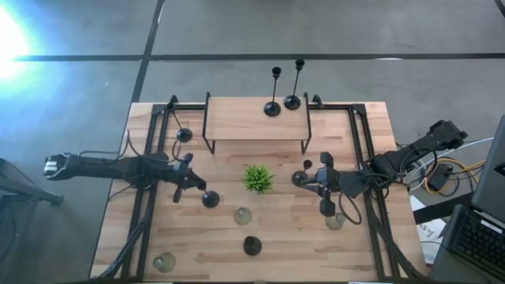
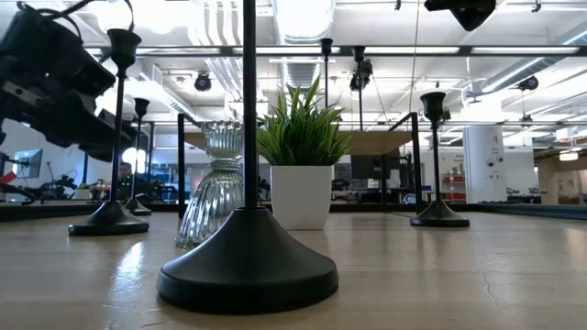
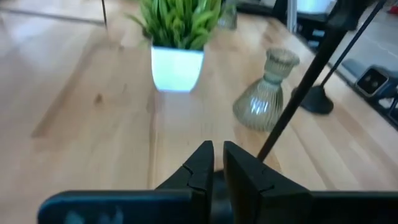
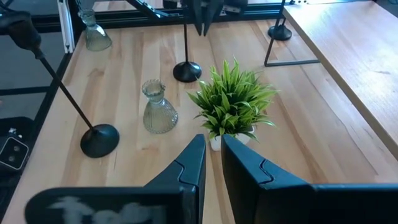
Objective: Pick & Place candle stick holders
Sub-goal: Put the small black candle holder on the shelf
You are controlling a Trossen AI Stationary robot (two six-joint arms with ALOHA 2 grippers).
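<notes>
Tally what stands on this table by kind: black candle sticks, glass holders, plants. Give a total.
Black metal candle stick holders: 6
Pale glass candle holders: 3
Green plant in a white pot: 1
Total: 10

Grey concrete floor (image 1: 331,31), glare at left; piped ceiling (image 2: 303,23) beyond

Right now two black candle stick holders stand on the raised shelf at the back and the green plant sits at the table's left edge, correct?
Not quite. The green plant sits near the table's middle, in front of the raised shelf, as the high view shows. Two black candle stick holders do stand there.
</notes>
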